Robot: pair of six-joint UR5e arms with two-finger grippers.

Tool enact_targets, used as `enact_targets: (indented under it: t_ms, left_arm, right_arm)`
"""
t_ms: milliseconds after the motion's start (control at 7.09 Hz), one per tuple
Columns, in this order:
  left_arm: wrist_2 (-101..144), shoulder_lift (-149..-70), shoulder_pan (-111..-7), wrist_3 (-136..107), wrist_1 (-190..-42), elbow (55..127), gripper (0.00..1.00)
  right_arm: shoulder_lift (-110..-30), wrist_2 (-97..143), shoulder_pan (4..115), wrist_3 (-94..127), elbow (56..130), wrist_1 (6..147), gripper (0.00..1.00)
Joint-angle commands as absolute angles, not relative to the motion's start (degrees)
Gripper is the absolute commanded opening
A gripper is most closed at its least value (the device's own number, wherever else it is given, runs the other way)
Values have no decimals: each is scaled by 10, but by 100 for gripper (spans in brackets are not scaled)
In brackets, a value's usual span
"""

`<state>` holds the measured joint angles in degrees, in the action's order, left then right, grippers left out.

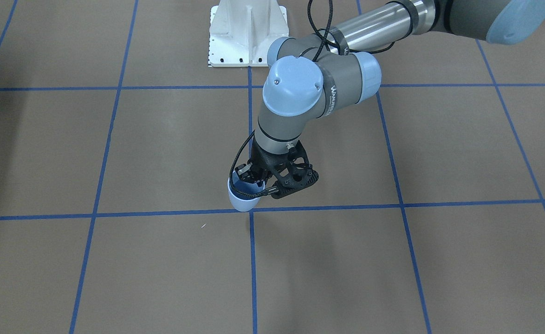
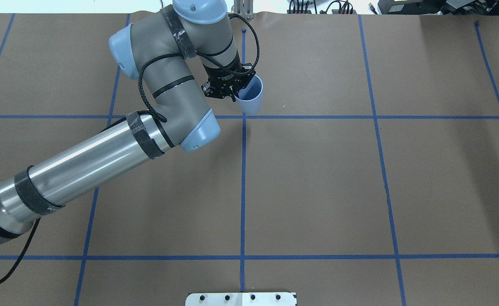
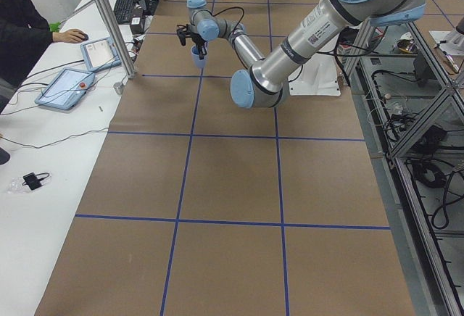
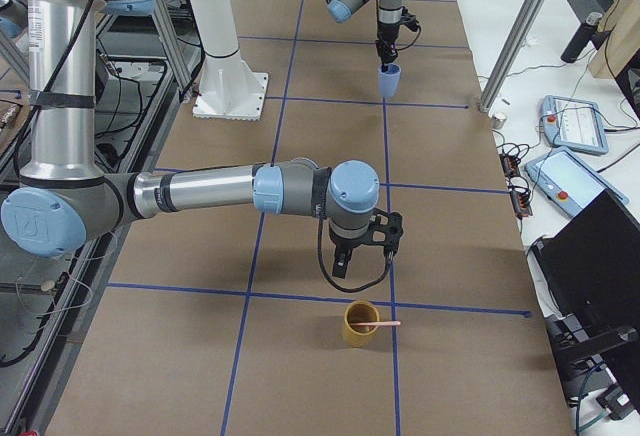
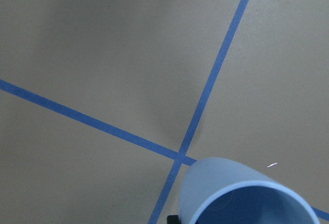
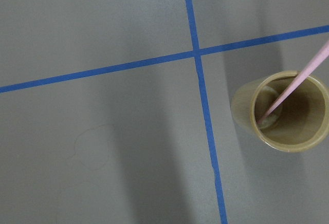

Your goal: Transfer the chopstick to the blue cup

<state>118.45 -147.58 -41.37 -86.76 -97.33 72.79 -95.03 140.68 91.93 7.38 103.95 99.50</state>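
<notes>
The blue cup (image 1: 241, 198) hangs tilted from my left gripper (image 1: 253, 180), which is shut on its rim near a tape crossing. It also shows in the overhead view (image 2: 249, 98), under the left gripper (image 2: 233, 88), and in the left wrist view (image 5: 241, 196). The pink chopstick (image 6: 299, 86) leans inside a yellow cup (image 6: 280, 131); both show in the exterior right view, the chopstick (image 4: 377, 325) in the yellow cup (image 4: 358, 328). My right gripper (image 4: 362, 259) hovers just beside that cup; it is open.
The table is brown paper with a blue tape grid (image 2: 243, 178). The white robot base plate (image 1: 248, 35) sits at mid edge. An operator and tablets (image 3: 69, 84) are beside the table. A metal post (image 3: 109, 19) stands at the table's side.
</notes>
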Motion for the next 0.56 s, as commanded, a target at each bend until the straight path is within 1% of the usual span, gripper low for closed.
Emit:
enact_targets:
  t_ms: [0, 423]
  left_arm:
    - [1159, -1471, -402, -866, -979, 708, 0]
    - [1151, -1467, -389, -857, -979, 711, 0]
  right_arm:
    - [-956, 1401, 918, 70, 1038, 963, 100]
    - [-956, 1401, 918, 72, 1037, 962, 100]
